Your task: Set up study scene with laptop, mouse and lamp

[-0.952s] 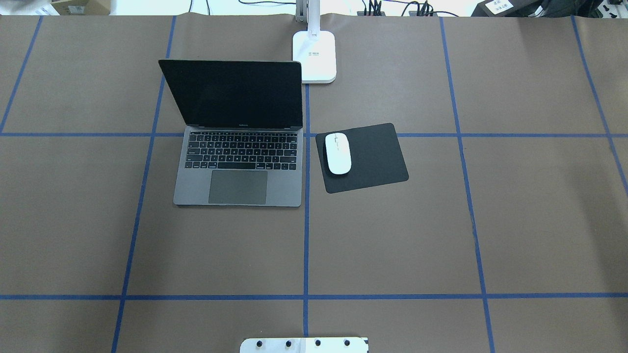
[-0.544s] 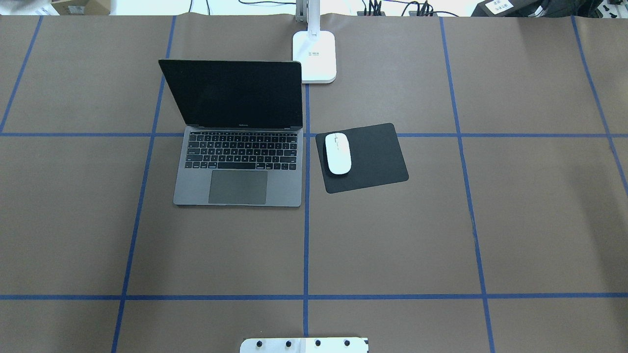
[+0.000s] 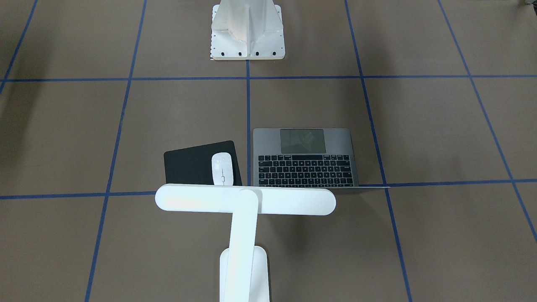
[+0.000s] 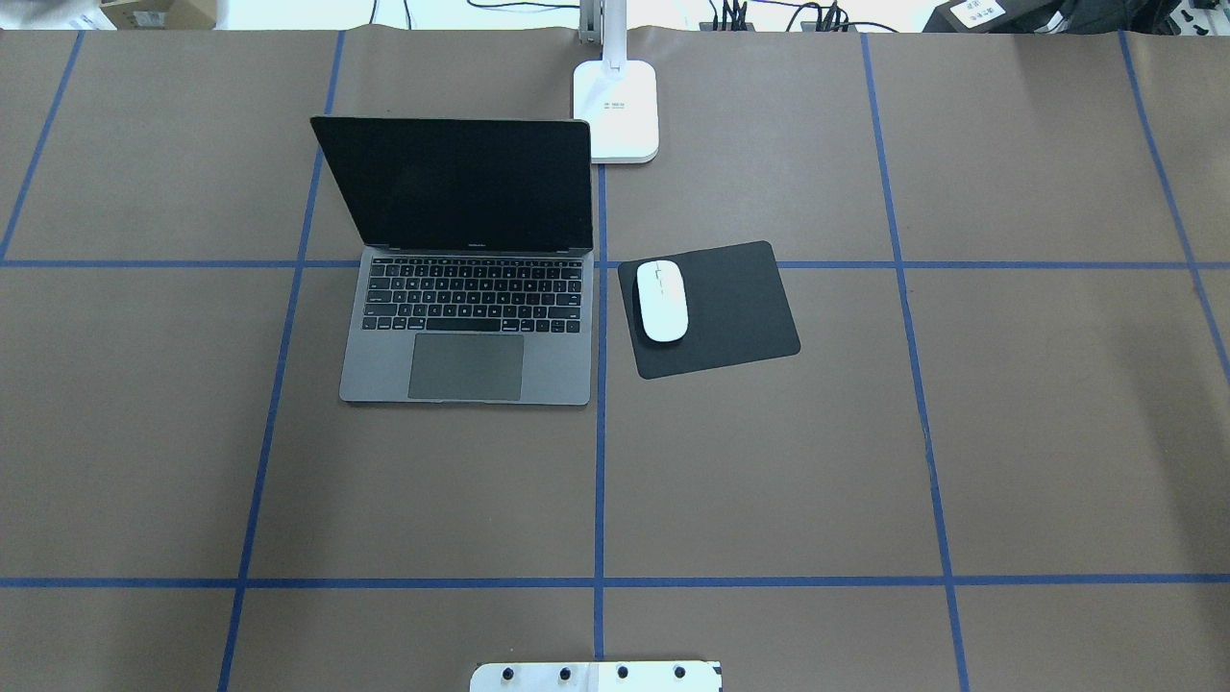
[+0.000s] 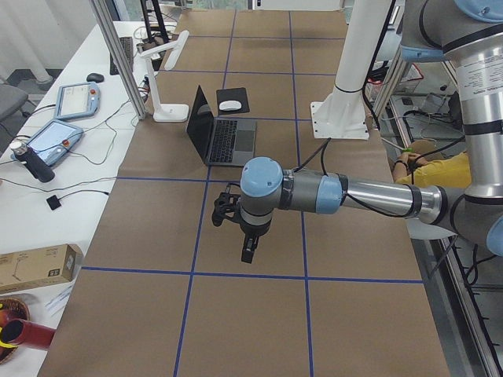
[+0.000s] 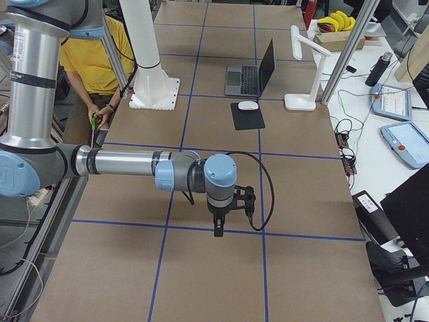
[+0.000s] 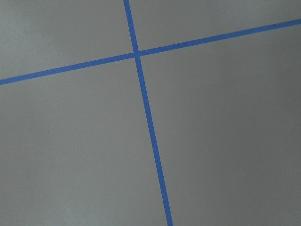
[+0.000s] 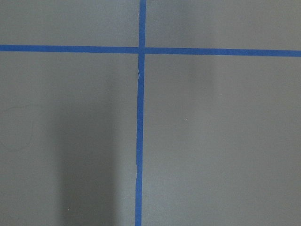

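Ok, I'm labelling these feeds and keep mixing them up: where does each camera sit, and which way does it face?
Front-facing: across the table, looking steeply down toward the robot at lamp, mouse, laptop; only its pedestal shows.
Overhead: behind the robot, looking forward and down; only the pedestal's edge shows.
Exterior left: table's end, looking along it; left gripper nearest.
Exterior right: opposite end; right gripper nearest.
Left wrist: down at taped table; no body.
Right wrist: likewise.
Shared: front-facing and overhead both show laptop, mouse, lamp.

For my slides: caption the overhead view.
Open laptop, mouse on black pad beside it, lamp behind.
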